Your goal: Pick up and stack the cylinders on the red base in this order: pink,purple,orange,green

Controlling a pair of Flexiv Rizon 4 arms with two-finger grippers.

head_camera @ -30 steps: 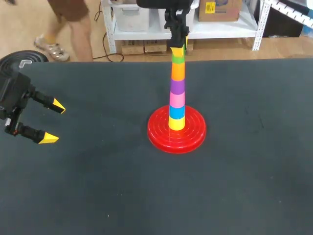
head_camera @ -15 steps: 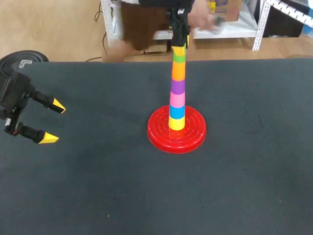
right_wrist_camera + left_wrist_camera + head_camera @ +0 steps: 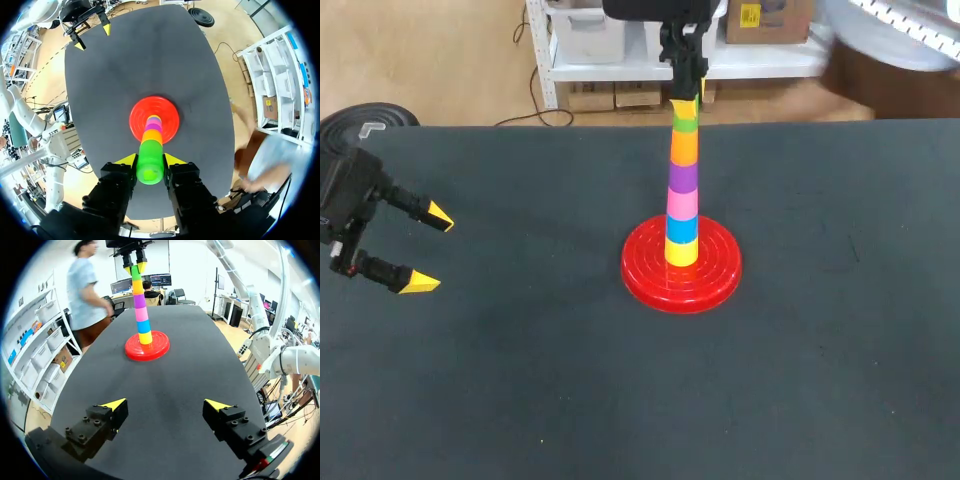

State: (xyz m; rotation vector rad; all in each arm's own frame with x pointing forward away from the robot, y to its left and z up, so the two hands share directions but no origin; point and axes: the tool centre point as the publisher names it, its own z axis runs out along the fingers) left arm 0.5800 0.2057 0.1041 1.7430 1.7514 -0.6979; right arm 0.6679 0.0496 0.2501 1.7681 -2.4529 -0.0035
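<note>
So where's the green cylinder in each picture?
Head view: the green cylinder tops the stack, under the right gripper.
Left wrist view: the green cylinder is far ahead of the left gripper, atop the stack.
Right wrist view: the green cylinder sits between the right gripper's fingers.
Shared landmark: the red base under the stack.

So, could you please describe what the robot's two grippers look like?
The left gripper and right gripper match: black blocky bodies with visible screws, two fingers each, tipped with bright yellow wedges. The arms behind them are white.
</note>
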